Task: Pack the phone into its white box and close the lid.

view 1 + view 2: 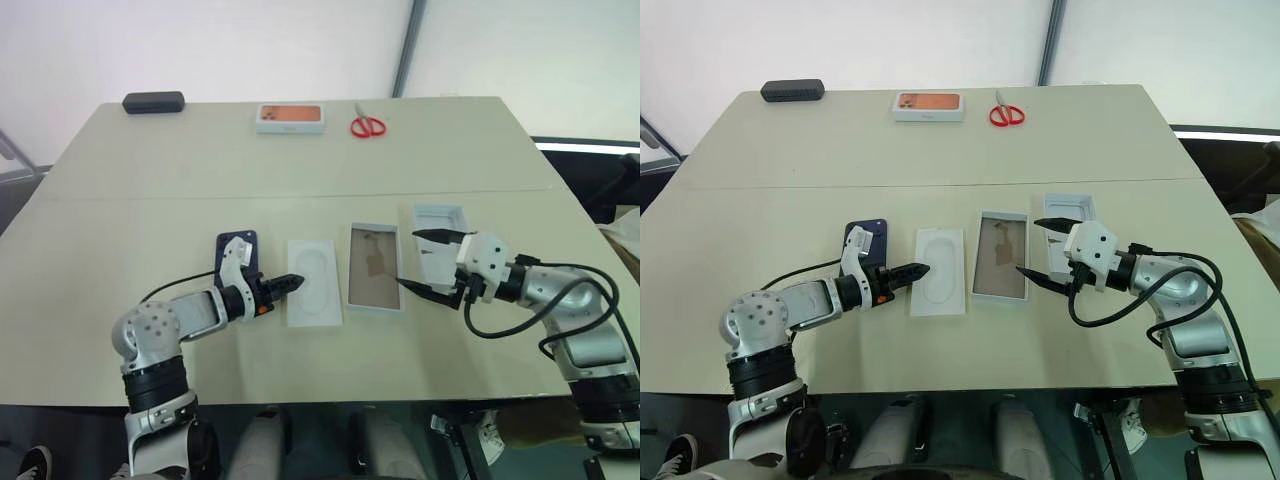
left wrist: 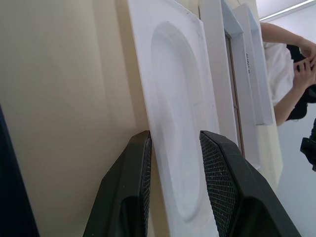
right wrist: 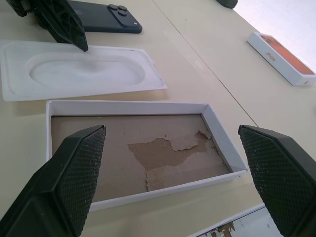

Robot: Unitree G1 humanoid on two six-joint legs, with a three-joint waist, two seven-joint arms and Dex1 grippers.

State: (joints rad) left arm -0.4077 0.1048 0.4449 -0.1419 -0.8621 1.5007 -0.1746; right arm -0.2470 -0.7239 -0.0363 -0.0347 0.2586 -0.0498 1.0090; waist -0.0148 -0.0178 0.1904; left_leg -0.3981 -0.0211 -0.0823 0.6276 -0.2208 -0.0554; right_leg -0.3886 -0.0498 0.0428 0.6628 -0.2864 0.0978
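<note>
Tabletop first: a broad beige table carries, along its near half, a row of four flat pieces, while a black oblong case, a white box with an orange top and red-handled scissors lie well apart at the far edge. In that row, from the robot's left, lie the dark navy-blue slim phone with its glossy back up and a camera cluster in one corner, then a thin white moulded insert with an oval recess, then the shallow white cardboard box whose brownish-tan floor is torn in patches, then the white lid lying inside-up. The box stands empty, so packing has not begun. The left gripper rests over the insert's left long edge, its two black fingers set either side of that raised rim with only a narrow gap, neither plainly clamped nor wide; whether they already pinch it I cannot tell. The right gripper hovers with its jaws spread wide, empty, between box and lid. If the insert is being cleared aside, a firm bite on the thin rim and a low, level lift would probably keep it from flexing or nudging the phone just beside it.
</note>
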